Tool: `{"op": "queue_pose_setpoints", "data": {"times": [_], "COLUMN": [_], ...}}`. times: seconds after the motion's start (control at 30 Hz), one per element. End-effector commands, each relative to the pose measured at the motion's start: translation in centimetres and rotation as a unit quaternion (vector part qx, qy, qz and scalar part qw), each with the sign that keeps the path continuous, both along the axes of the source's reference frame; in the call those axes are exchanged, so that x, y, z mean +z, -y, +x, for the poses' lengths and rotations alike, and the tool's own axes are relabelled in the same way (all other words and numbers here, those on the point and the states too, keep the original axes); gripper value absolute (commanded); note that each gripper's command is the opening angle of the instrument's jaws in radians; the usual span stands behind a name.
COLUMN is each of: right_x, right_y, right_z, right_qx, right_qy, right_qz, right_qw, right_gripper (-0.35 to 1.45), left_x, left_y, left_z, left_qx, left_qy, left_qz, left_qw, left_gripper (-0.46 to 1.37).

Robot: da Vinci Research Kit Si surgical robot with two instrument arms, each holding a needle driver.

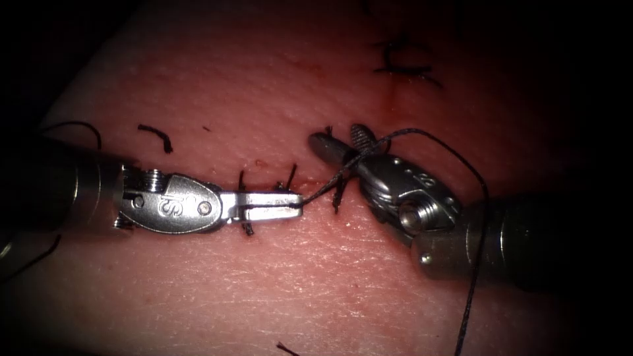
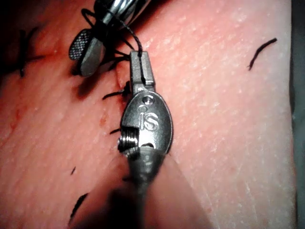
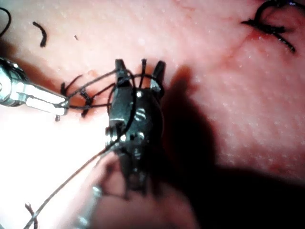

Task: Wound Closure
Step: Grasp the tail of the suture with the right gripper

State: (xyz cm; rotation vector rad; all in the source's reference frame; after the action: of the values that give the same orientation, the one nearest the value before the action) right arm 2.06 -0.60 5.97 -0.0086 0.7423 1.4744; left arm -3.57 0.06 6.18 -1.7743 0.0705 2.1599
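Note:
My left tool (image 1: 298, 203) lies over the cut in the tissue (image 1: 316, 277), jaws shut on the dark thread (image 1: 432, 137) at their tip. From there the thread rises to my right tool (image 1: 337, 135) and wraps around it behind the jaws, which stand open with nothing between them. The thread then arcs right and drops past the right shaft. In the left wrist view the left tool (image 2: 140, 56) pinches the thread, with a right-tool jaw pad (image 2: 81, 45) just beyond. In the right wrist view the thread (image 3: 90, 81) loops round the open right tool (image 3: 139, 67), and the left tool (image 3: 61, 104) holds it.
A finished stitch (image 1: 402, 62) sits further along the cut. Knotted stitches with short tails (image 1: 244, 198) stand under the left jaws, and another (image 1: 339, 194) is between the tools. Cut thread ends (image 1: 155, 135) lie on the tissue to the left.

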Motion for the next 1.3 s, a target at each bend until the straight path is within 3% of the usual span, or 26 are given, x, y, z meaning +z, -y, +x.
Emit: {"op": "queue_pose_setpoints", "data": {"times": [0.03, 0.67, 0.8, 0.83, 0.9, 1.3], "right_x": [0.00, 0.23, 0.20, 0.19, 0.17, 0.05], "right_y": [-0.01, -0.08, -0.09, -0.09, -0.08, -0.05], "right_z": [0.01, 0.12, 0.12, 0.12, 0.13, 0.15], "right_qx": [-0.004, -0.025, -0.023, -0.022, -0.025, -0.006], "right_qy": [0.000, -0.005, -0.008, -0.008, -0.008, -0.003], "right_qz": [0.006, 0.027, 0.022, 0.021, 0.020, 0.005], "right_qw": [1.000, 0.999, 0.999, 1.000, 0.999, 1.000], "right_gripper": [0.43, 0.35, 0.21, 0.08, -0.35, -0.35], "left_x": [0.00, 0.01, 0.01, 0.02, 0.02, 0.12], "left_y": [0.00, 0.01, 0.00, 0.00, 0.00, -0.08], "left_z": [0.00, 0.02, 0.02, 0.02, 0.03, 0.08], "left_qx": [0.000, 0.001, 0.002, 0.002, 0.002, 0.002], "left_qy": [0.000, 0.000, 0.000, 0.000, 0.000, 0.000], "left_qz": [0.000, -0.003, -0.003, -0.003, -0.003, -0.003], "left_qw": [1.0000, 1.0000, 1.0000, 1.0000, 1.0000, 1.0000], "left_gripper": [-0.35, -0.35, -0.35, -0.35, -0.35, -0.35]}}
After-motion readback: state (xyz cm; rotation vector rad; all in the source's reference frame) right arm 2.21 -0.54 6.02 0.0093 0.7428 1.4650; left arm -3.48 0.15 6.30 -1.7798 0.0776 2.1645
